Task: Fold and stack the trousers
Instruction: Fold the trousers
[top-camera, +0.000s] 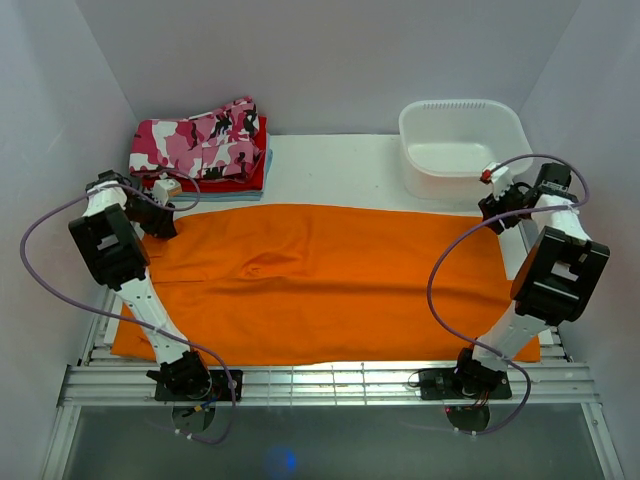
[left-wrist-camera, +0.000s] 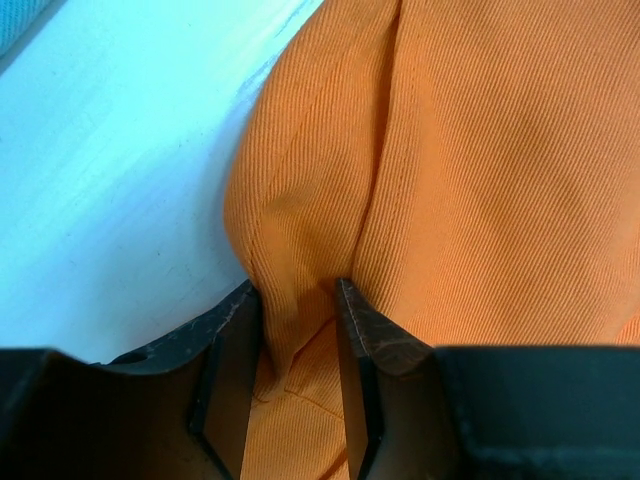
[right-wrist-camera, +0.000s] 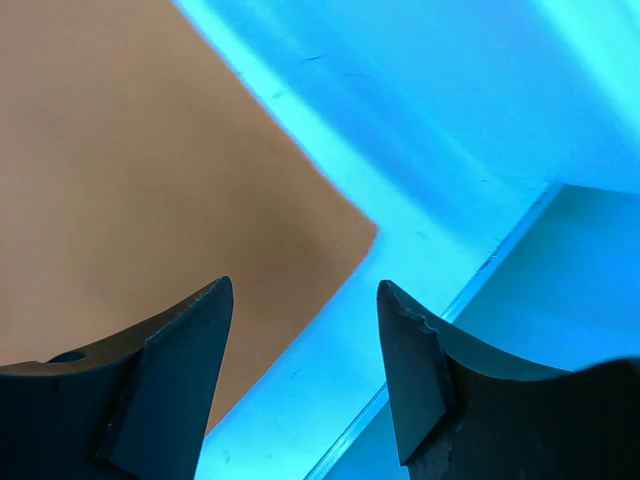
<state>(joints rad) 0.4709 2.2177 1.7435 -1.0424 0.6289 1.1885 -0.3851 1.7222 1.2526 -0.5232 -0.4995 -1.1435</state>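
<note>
At the far left corner of the flat-spread orange ribbed trousers (top-camera: 330, 290), the left gripper (left-wrist-camera: 298, 292) pinches a raised fold. The right gripper (right-wrist-camera: 305, 287) gapes empty over the far right corner.

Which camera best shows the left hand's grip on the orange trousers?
Left wrist: the left hand pinches a fold of the orange trousers. Top external hides the grip under the arm; right wrist shows only another corner.

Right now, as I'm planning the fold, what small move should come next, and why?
Probably lower the right gripper onto the far corner of the orange trousers and shut it. Its jaws stand open above that corner, while the left gripper pinches a fold of the cloth.
</note>
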